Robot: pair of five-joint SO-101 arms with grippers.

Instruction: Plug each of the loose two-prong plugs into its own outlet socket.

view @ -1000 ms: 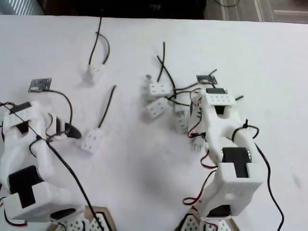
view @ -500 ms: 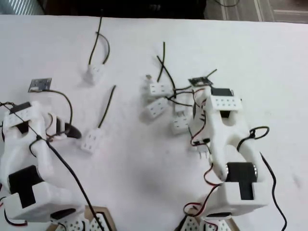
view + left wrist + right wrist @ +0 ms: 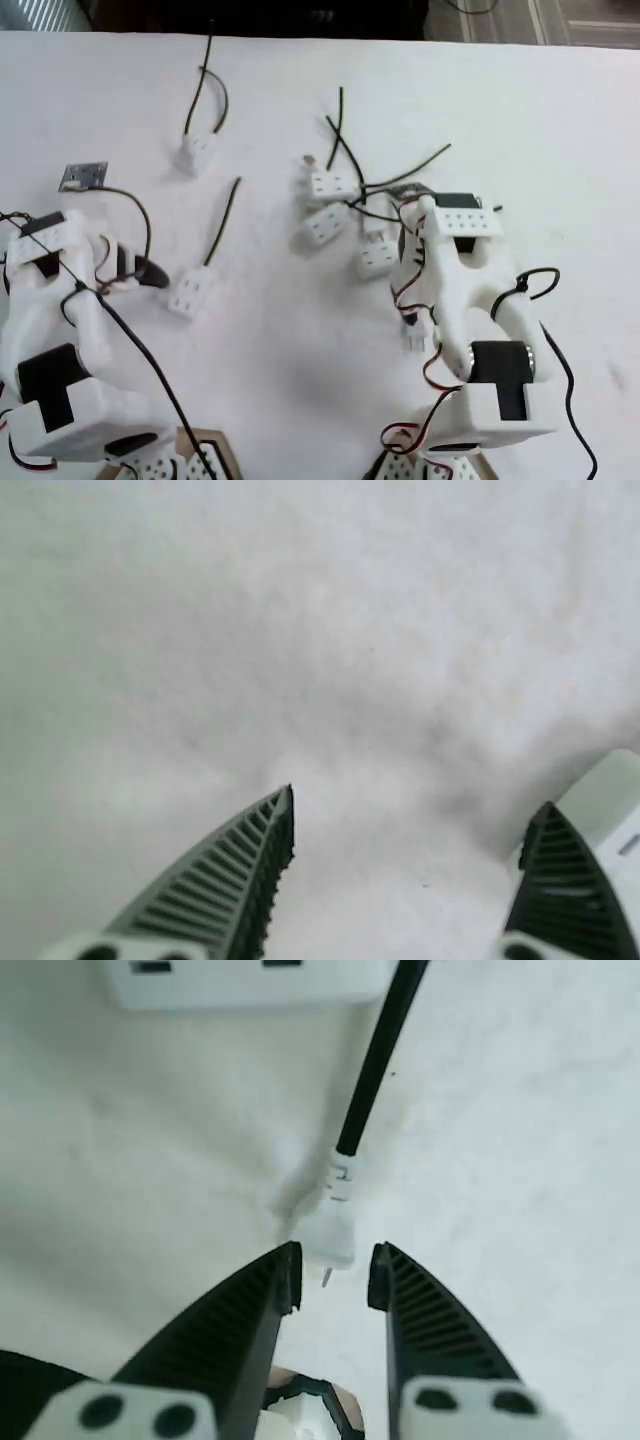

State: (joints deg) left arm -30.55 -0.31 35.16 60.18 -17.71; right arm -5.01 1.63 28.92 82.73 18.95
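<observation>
A white two-prong plug [image 3: 333, 1228] on a black cord [image 3: 375, 1070] lies on the table. Its prong end sits between the tips of my right gripper [image 3: 333, 1260], whose fingers stand narrowly open on either side of it. Beyond it is a white outlet block [image 3: 240, 980]. In the high view the right gripper [image 3: 402, 245] points down beside an outlet block [image 3: 378, 255]. Two more blocks [image 3: 333, 185] [image 3: 325, 222] lie among tangled cords. My left gripper [image 3: 405, 815] is open over bare table. The corner of an outlet block [image 3: 615, 800] shows next to one finger. From above this gripper [image 3: 140, 268] is beside an outlet block [image 3: 190, 290].
Another outlet block with its cord [image 3: 195, 150] lies far back on the left. Loose black cords [image 3: 410, 168] cross the table behind the right arm. The white table [image 3: 560, 120] is bare at the right and along the middle front.
The right arm has drawn back toward its base and its wrist has tipped down over the outlet cluster. The left arm has not moved.
</observation>
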